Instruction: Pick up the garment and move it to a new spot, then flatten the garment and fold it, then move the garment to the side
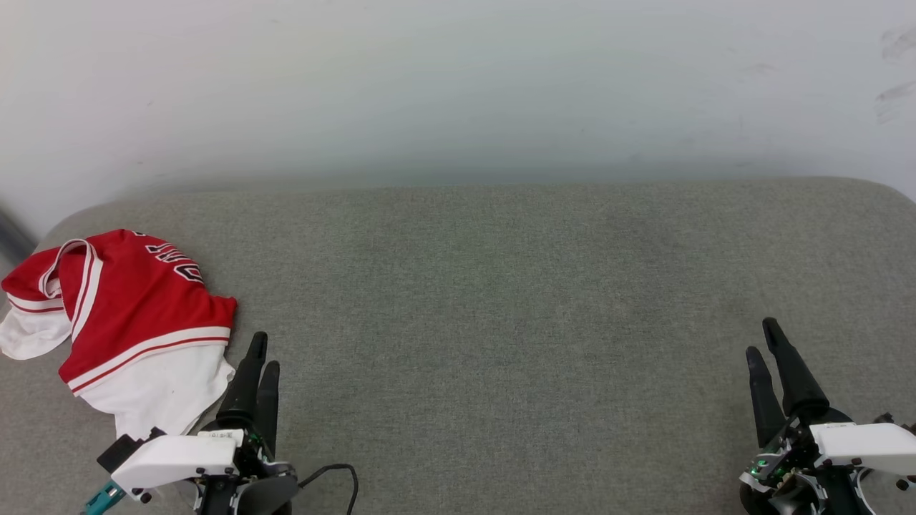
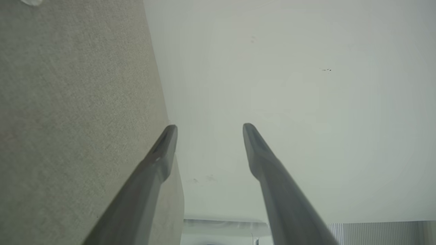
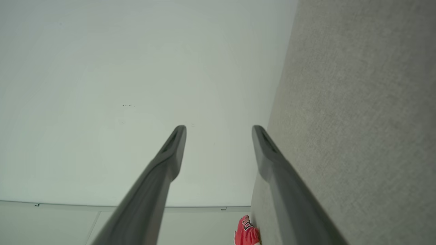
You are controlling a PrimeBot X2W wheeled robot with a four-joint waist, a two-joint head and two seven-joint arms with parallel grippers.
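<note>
1. The garment lies crumpled at the far left of the grey fabric-covered desk, near its rounded back corner.
2. It shows red cloth with white sleeves, red-and-white striped trim, and part of some black, white-edged lettering along its upper edge.
3. The left hand sits at the lower left of the head view, just beside the garment's white lower edge. It does not touch the cloth.
4. In the left wrist view its two dark fingers stand apart with nothing between them.
5. The right hand is at the lower right, well apart from the garment, over bare desk.
6. In the right wrist view its fingers are likewise spread and empty, and a small red patch of the garment shows far off at the bottom edge.
7. A pale wall rises behind the desk.
</note>
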